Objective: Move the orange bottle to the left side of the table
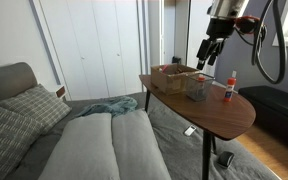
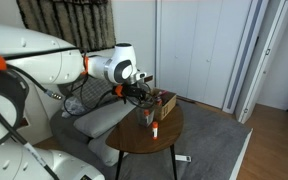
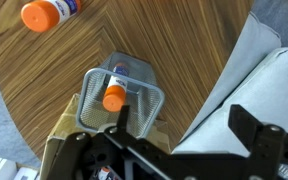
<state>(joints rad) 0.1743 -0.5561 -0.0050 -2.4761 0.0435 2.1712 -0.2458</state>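
Label on orange bottle is unreadably blurred.

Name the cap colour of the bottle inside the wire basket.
Orange; the cap shows best in the wrist view, inside the basket.

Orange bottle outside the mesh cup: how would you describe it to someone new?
Find the oval dark wooden table beside the grey couch. Next to its wire mesh holder, a small orange-capped bottle stands alone on bare wood. Another orange cap sits inside the holder; this one is outside.
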